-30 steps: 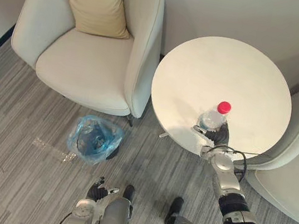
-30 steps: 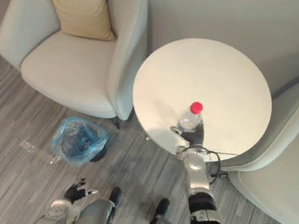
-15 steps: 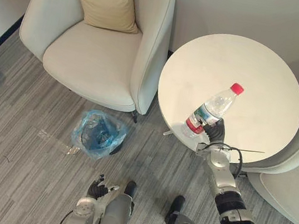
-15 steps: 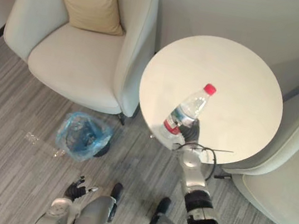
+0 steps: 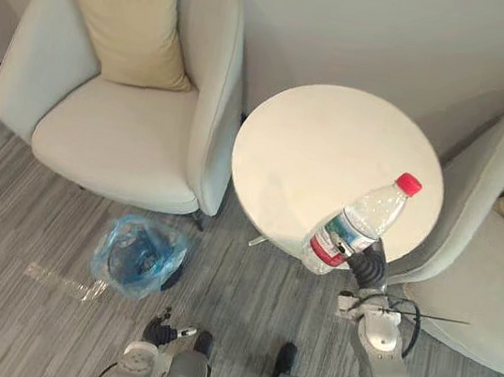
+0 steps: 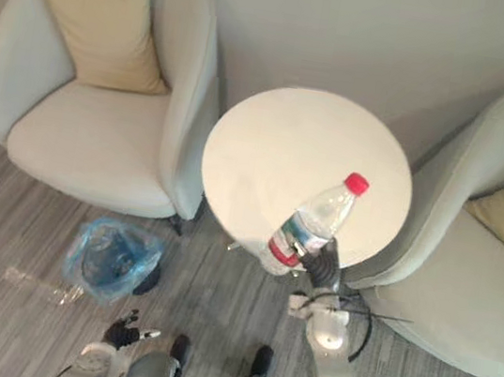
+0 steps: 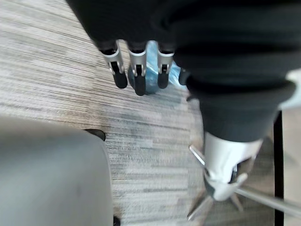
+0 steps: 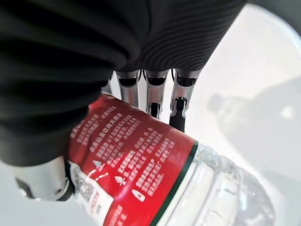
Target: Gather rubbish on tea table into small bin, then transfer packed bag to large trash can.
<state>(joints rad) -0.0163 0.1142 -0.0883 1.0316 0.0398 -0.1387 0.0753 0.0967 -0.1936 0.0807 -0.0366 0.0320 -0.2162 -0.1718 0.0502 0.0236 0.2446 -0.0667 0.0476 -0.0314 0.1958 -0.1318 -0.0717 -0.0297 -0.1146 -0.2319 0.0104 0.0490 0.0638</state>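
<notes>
A clear plastic bottle (image 5: 358, 223) with a red cap and red label hangs tilted above the near edge of the round white tea table (image 5: 315, 146). My right hand (image 5: 373, 261) is shut round its lower part; up close the fingers (image 8: 153, 96) curl behind the red label (image 8: 131, 174). The small bin lined with a blue bag (image 5: 136, 254) stands on the floor left of the table, with rubbish inside. My left hand (image 5: 159, 332) hangs beside my leg, its fingers (image 7: 136, 73) straight and holding nothing, with the blue bag (image 7: 175, 74) beyond them.
A pale armchair (image 5: 100, 128) with a tan cushion (image 5: 129, 28) stands left of the table. A second armchair (image 5: 484, 252) presses against the table's right side. A clear plastic scrap (image 5: 58, 281) lies on the grey striped carpet beside the bin.
The bottle stood upright on the table beside my open right hand; it has since been lifted, tilted and drawn back over the near edge. The camera has shifted too.
</notes>
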